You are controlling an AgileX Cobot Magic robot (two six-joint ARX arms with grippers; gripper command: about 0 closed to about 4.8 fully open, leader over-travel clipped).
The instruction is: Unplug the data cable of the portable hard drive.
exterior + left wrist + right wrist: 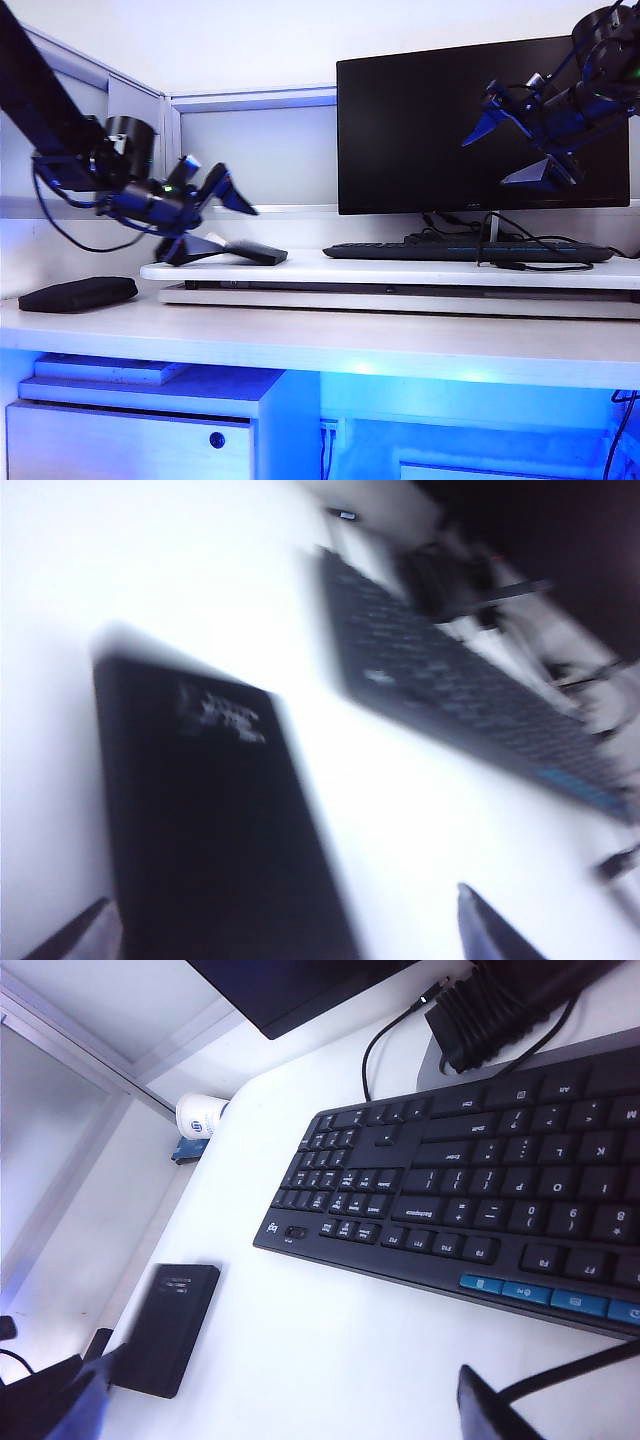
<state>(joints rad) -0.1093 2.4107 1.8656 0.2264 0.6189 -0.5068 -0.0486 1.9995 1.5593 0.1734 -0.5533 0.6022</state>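
The portable hard drive (255,250) is a flat dark slab lying on the raised white board (400,272), near its left end. My left gripper (235,228) stands open at the drive's end. In the blurred left wrist view the drive (210,810) lies between the spread fingers of that gripper (283,898), with white board showing beside one finger. The data cable (520,265), a thin black cord, lies in front of the keyboard at the right, apart from the drive (175,1325). My right gripper (485,163) hangs open high in front of the monitor, holding nothing (290,1365).
A long black keyboard (460,252) sits on the board under a dark monitor (480,120), with thicker cords (500,1000) bundled behind it. A soft black pouch (78,293) lies on the lower desk at the left. A paper cup (200,1115) stands by the partition.
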